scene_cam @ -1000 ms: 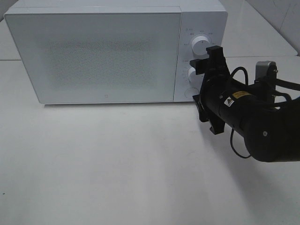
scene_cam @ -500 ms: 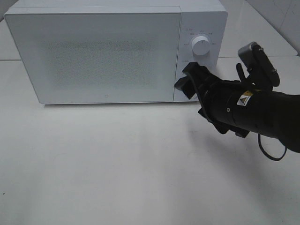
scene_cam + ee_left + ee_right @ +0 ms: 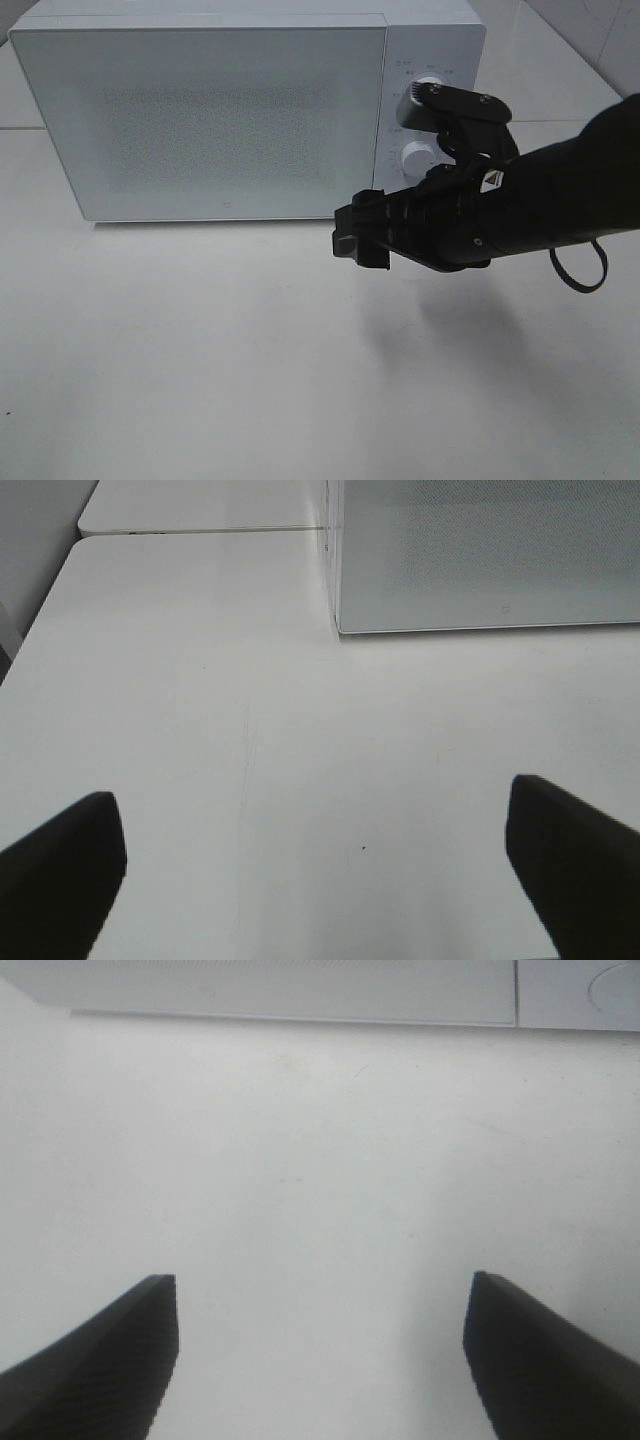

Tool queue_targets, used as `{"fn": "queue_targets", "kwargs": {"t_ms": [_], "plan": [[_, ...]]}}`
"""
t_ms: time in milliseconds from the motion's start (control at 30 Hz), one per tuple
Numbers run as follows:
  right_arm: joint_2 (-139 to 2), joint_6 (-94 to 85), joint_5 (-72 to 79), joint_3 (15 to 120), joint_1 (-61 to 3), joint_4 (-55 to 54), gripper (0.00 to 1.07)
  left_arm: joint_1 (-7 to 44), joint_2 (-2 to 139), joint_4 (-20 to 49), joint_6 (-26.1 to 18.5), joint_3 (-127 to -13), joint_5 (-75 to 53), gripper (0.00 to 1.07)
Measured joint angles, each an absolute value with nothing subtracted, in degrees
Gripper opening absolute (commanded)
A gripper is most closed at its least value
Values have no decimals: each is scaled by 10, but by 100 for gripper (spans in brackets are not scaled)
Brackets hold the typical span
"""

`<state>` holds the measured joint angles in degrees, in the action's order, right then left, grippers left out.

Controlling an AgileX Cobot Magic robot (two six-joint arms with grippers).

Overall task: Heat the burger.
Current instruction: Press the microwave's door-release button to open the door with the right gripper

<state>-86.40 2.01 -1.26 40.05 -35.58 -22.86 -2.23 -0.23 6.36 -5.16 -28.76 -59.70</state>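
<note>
White microwave (image 3: 200, 120) shut at worktop (image 3: 200, 350) back edge | your right fingers (image 3: 352, 240) apart, empty, before it | your left fingers (image 3: 60, 870) apart, empty

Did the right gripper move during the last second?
Yes. The right gripper swung left and down in the high view, away from the microwave's lower knob, out over the table.

White box-shaped microwave oven (image 3: 436, 40) stands at the rear of the white matte tabletop (image 3: 200, 360), door shut. Speckled grey door window (image 3: 210, 125) fills most of its front. Round white dial (image 3: 415, 158) sits on the right-hand control panel.
</note>
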Motion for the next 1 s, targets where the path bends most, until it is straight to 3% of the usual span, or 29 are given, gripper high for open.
{"fn": "queue_targets", "kwargs": {"t_ms": [467,1000], "plan": [[-853,0,-282,480,-356,-86,76,-22,-2,64,-52,-288,-597,98],[-641,0,-458,484,-356,-5,76,-22,-2,64,-52,-288,-597,98]]}}
